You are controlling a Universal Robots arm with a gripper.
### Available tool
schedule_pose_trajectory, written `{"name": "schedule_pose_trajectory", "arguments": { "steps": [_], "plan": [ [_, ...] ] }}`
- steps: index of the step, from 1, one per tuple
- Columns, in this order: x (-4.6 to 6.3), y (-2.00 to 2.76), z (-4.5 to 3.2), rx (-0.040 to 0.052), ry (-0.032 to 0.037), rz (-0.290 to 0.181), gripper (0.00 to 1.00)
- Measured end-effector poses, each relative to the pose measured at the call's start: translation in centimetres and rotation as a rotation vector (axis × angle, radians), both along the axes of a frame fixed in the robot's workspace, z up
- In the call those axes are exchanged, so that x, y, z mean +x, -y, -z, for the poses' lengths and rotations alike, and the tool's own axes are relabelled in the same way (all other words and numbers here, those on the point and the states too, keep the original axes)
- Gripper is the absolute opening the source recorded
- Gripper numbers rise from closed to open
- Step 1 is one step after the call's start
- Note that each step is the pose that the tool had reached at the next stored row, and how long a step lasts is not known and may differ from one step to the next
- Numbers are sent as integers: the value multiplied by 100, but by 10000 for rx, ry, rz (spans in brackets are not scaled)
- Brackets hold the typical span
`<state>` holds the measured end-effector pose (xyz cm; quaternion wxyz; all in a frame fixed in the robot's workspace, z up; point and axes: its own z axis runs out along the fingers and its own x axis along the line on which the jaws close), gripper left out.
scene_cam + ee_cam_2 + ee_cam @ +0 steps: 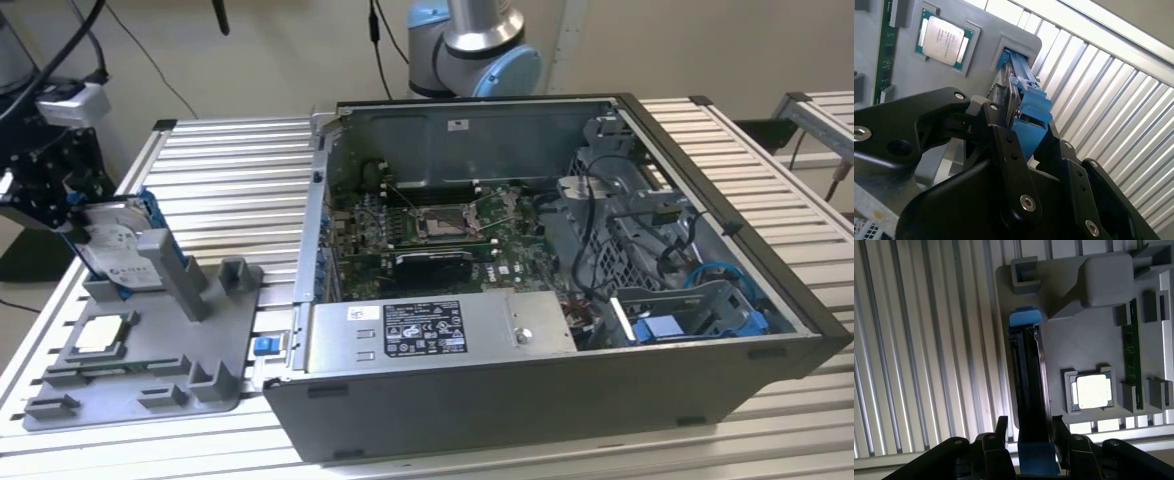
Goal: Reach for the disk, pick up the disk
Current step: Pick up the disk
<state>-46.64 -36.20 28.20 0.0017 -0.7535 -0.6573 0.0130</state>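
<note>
Two black fingers (1002, 431) of the pincer (1029, 432) are open on either side of the disk's blue bracket, not clamping it, as both wrist views show. The disk is standing on edge in a slot of the grey holder (1079, 340), near the square processor chip (1093, 391), which is lying flat in its own recess. In the exterior view, holder and disk are sitting on the slatted metal desk (227, 190), to the exterior view's left of the open computer case (534, 400).
</note>
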Motion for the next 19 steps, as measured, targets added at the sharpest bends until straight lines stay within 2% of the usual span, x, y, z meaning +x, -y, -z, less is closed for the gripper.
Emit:
{"name": "schedule_pose_trajectory", "arguments": {
  "steps": [9, 19],
  "plan": [
    [0, 0, 83, -1, -3, -1, 100],
    [0, 0, 141, 5, -4, -119, 100]
  ]
}}
